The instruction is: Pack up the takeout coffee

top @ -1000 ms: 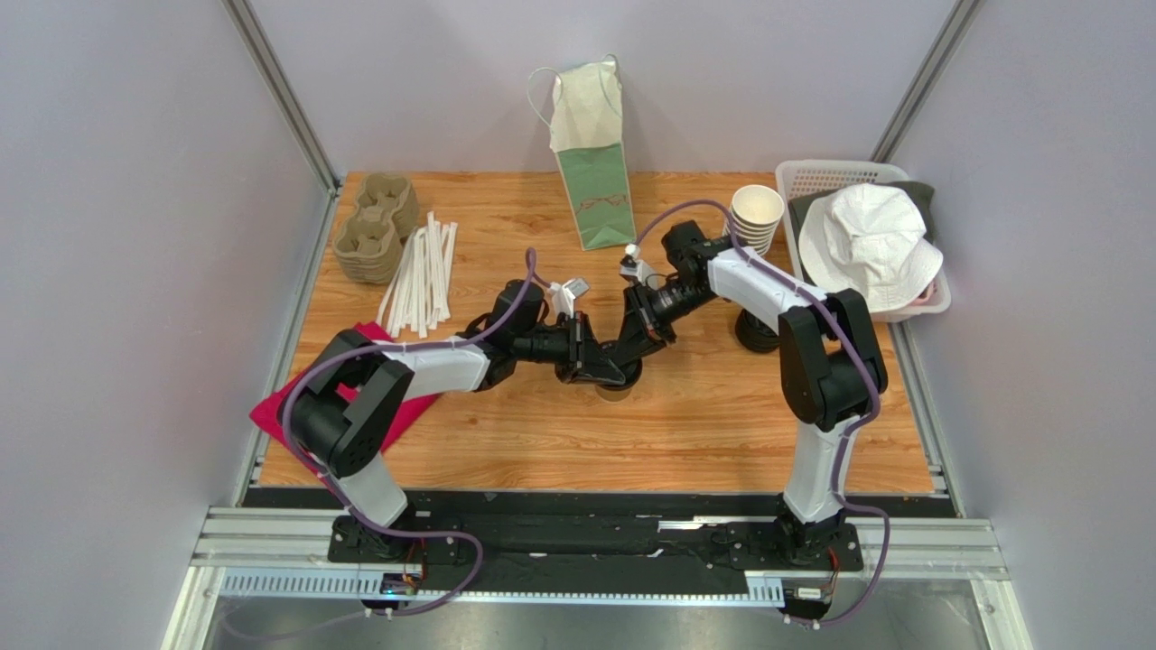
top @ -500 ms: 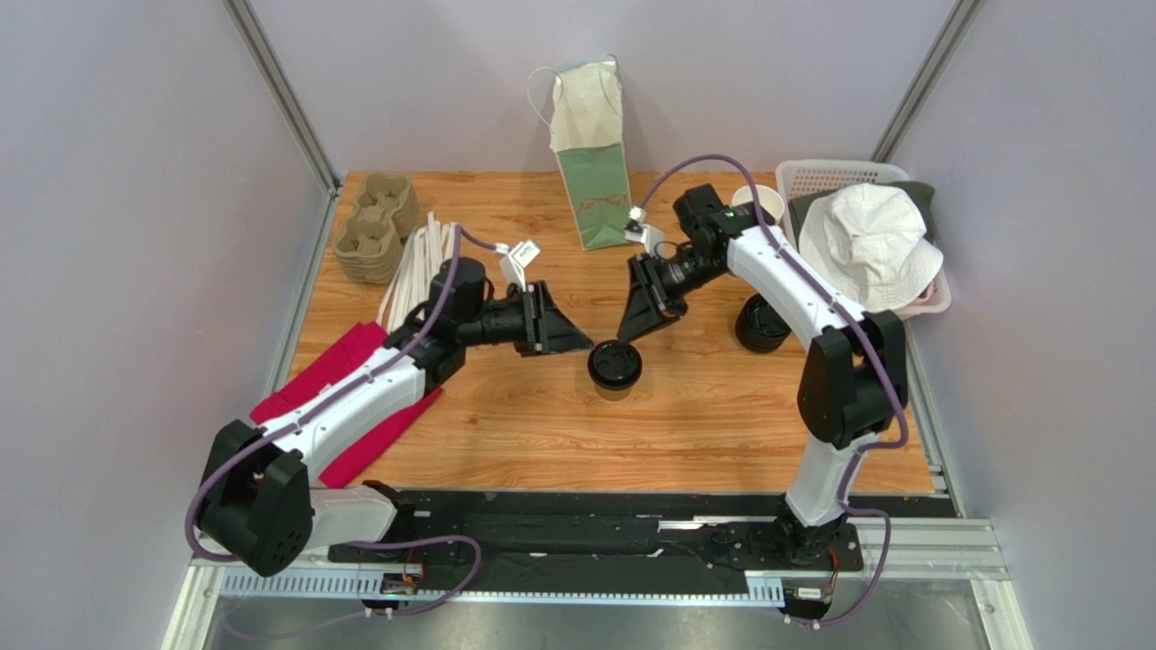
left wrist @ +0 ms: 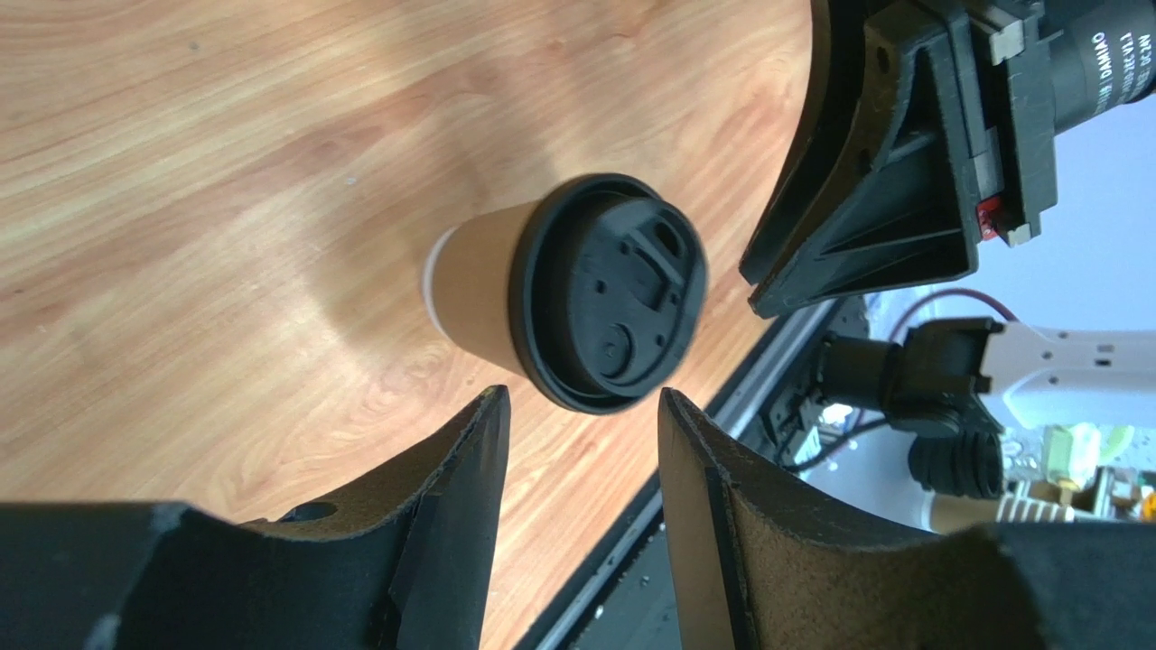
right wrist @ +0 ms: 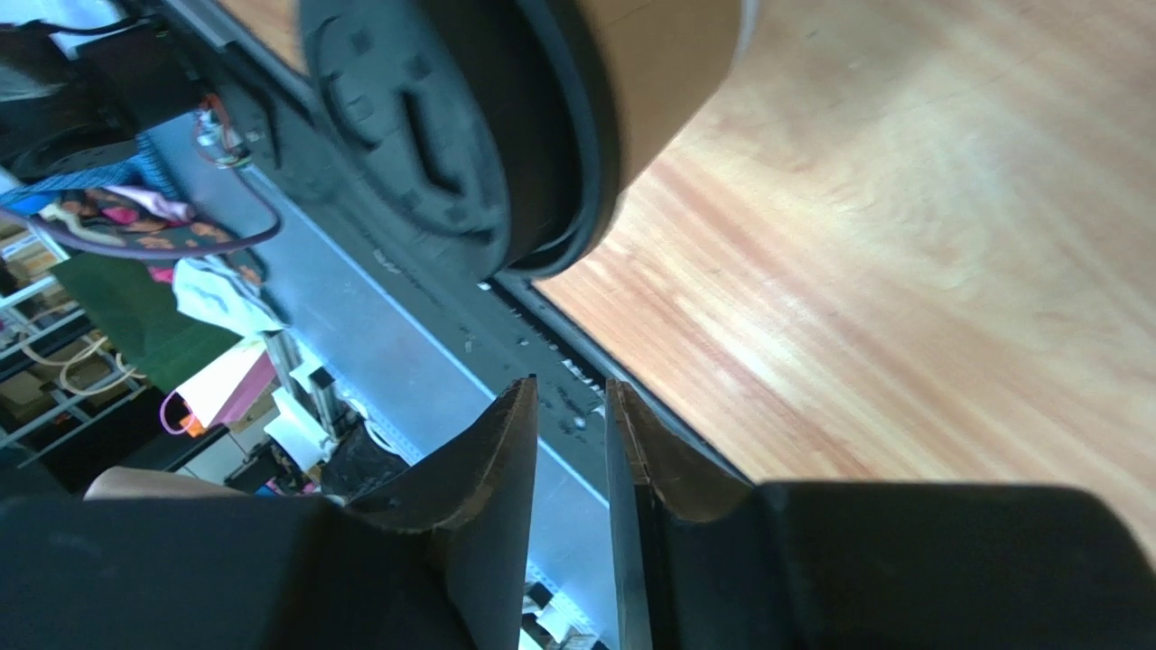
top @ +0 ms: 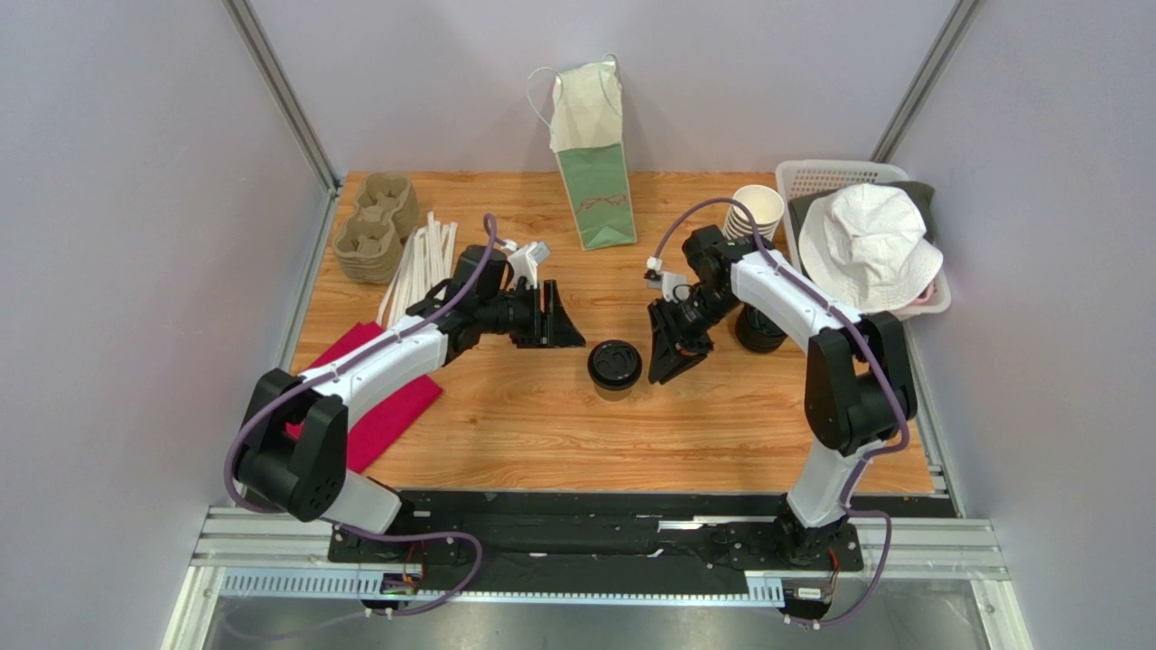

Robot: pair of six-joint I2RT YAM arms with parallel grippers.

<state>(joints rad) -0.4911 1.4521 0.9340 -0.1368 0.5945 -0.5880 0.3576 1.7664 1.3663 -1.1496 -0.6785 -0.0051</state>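
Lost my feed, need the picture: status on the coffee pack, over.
Left tool open, empty. Right tool nearly shut, empty. Coffee upright between them, lid on. Nothing between it and bag.

Plain grey partition walls (top: 122, 203) around a light wooden tabletop (top: 543, 420), under even light

Takeout coffee (top: 615, 366) upright on table (top: 543, 434), centre. Left gripper (top: 567, 332) just left and slightly far of it, right gripper (top: 668, 369) just right; neither touching. Paper bag (top: 594, 169) at far edge, behind coffee. Cup carriers (top: 376, 226) in far-left corner; straws (top: 421, 275) right of them; cloth (top: 369, 406) near-left. Basket (top: 814, 174) far right, hat (top: 869, 241) in it. Cup stack (top: 756, 214) left of basket; stack of lids on near side of stack.
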